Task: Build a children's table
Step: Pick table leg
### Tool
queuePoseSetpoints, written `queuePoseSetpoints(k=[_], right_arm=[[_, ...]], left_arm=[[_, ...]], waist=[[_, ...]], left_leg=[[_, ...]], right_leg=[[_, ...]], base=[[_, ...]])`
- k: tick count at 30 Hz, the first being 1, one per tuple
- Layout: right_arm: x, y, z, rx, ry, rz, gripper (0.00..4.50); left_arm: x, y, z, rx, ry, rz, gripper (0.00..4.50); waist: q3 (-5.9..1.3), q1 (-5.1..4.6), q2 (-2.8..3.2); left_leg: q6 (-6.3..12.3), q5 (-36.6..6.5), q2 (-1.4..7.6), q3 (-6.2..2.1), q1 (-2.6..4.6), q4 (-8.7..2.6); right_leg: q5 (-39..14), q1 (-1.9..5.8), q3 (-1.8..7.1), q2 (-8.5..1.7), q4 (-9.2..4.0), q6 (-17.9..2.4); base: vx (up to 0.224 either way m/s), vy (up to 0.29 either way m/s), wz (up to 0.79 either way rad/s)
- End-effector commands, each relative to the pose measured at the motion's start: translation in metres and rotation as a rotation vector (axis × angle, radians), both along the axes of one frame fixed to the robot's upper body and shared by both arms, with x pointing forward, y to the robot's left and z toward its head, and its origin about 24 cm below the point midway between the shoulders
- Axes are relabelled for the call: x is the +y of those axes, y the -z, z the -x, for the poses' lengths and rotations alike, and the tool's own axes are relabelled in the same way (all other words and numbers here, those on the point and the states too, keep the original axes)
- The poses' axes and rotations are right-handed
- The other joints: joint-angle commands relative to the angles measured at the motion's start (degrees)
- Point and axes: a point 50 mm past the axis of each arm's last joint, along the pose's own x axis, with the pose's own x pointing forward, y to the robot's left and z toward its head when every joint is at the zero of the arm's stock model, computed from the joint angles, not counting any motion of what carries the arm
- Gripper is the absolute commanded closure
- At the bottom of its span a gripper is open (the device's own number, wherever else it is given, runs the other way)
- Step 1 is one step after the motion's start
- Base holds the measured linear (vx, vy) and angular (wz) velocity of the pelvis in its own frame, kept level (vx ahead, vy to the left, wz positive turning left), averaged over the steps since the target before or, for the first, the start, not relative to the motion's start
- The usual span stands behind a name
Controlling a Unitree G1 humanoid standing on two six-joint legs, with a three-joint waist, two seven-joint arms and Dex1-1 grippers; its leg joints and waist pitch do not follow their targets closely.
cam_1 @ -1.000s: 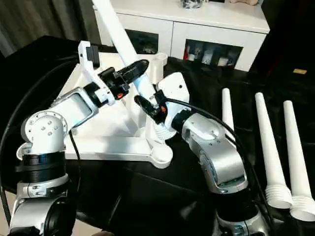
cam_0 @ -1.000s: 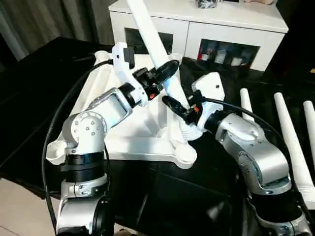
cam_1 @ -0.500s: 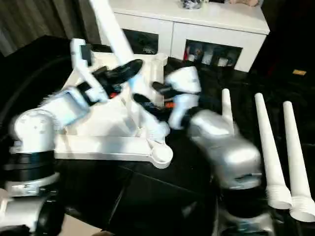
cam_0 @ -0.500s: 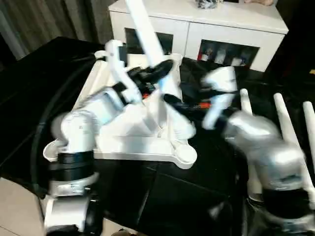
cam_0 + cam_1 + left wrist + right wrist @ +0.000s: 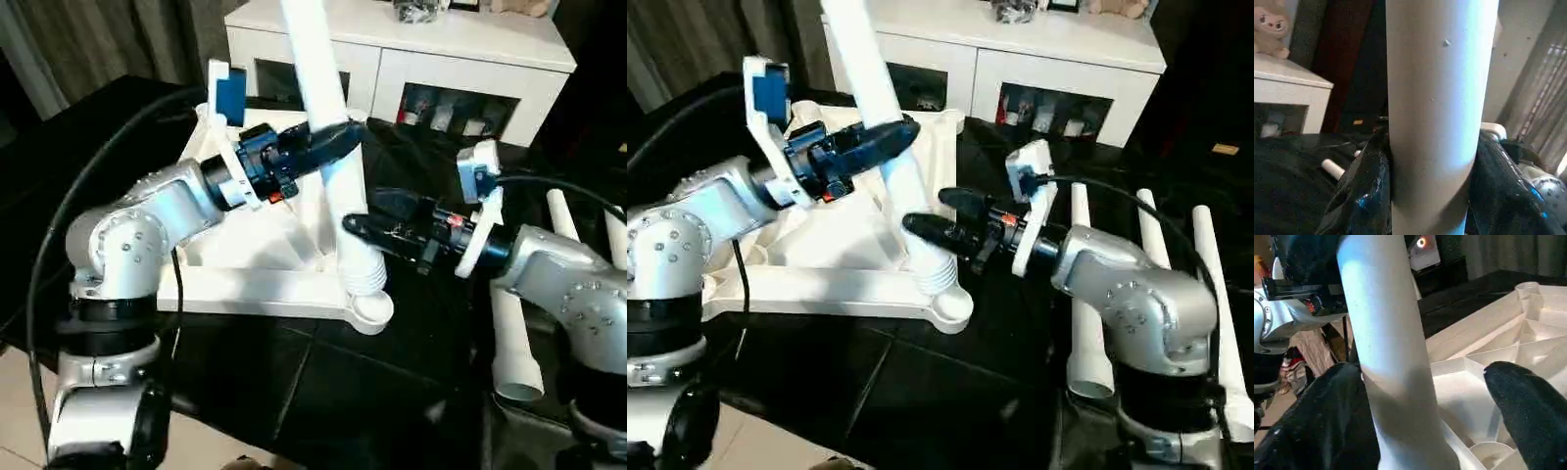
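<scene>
So your left pincer (image 5: 328, 145) grips the first leg (image 5: 328, 147), seemingly unseated; right pincer (image 5: 364, 213) released, three legs (image 5: 1176, 284) remain.

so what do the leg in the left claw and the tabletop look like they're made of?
Leg: looks like moulded white plastic, smooth with a satin sheen; ridged threads at its base point to plastic, not wood.
Tabletop: same white plastic by the look, lying underside up, with thin moulded ribs and round corner sockets.
Neither shows any grain or paint, but I can't confirm the material from the look alone.
</scene>
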Motion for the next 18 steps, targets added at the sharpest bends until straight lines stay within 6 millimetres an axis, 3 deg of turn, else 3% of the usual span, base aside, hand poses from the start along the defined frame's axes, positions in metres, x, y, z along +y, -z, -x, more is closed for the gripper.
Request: queuePoseSetpoints(k=[1, 4, 5, 9, 14, 15, 18], right_arm=[[0.003, -0.004, 0.000, 0.009, -0.022, 0.009, 0.00], [0.005, -0.008, -0.002, 0.019, -0.023, -0.010, 0.00], [0.006, -0.011, -0.003, 0.023, -0.028, -0.023, 0.00], [0.011, -0.015, -0.005, 0.027, -0.052, -0.034, 0.00], [0.017, -0.019, -0.007, 0.027, -0.081, -0.037, 0.00], [0.018, -0.018, -0.008, 0.032, -0.085, -0.019, 0.00], [0.019, -0.018, -0.008, 0.041, -0.089, 0.001, 0.00]], left_arm=[[-0.002, -0.013, -0.002, -0.053, 0.002, 0.023, 2.67], [0.000, -0.017, -0.003, -0.051, 0.008, 0.050, 2.67], [0.000, -0.019, -0.003, -0.052, 0.018, 0.057, 2.67], [0.001, -0.018, -0.003, -0.054, 0.027, 0.057, 2.67], [0.001, -0.018, -0.005, -0.055, 0.033, 0.053, 2.67], [0.001, -0.017, -0.004, -0.054, 0.040, 0.050, 2.67], [0.002, -0.017, -0.004, -0.053, 0.043, 0.048, 2.67]], waist=[[-4.16, 0.13, -0.60], [-4.24, 0.18, -0.96], [-4.28, 0.22, -0.86], [-4.26, 0.19, -0.67], [-4.39, 0.25, -0.85], [-4.42, 0.22, -1.12], [-4.37, 0.36, -0.92]], left_leg=[[1.44, -2.9, 4.47, -1.46, 0.71, -4.63], [1.33, -2.7, 4.39, -1.34, 0.71, -4.58], [1.18, -2.4, 4.34, -1.49, 0.44, -4.58], [0.65, -2.8, 4.40, -1.44, 0.51, -4.66], [0.70, -1.5, 4.44, -1.47, 0.33, -4.67], [0.75, -1.2, 4.46, -1.42, 0.29, -4.66], [0.59, -1.1, 4.52, -1.41, 0.35, -4.66]], right_leg=[[-11.7, 3.21, 2.12, -3.64, -3.52, -14.3], [-11.3, 3.16, 2.12, -3.57, -3.50, -14.4], [-11.6, 3.38, 2.06, -3.74, -3.36, -14.3], [-11.8, 3.16, 2.04, -3.58, -3.41, -13.8], [-9.8, 3.36, 1.96, -3.68, -3.17, -14.0], [-9.5, 3.43, 1.96, -3.68, -3.12, -14.1], [-9.4, 3.39, 1.94, -3.77, -3.07, -14.0]], base=[[0.000, 0.000, 0.00], [0.000, 0.000, 0.00], [0.000, 0.000, 0.00], [0.000, 0.000, 0.00], [0.000, 0.000, 0.00], [0.000, 0.000, 0.00], [0.000, 0.000, 0.00]])
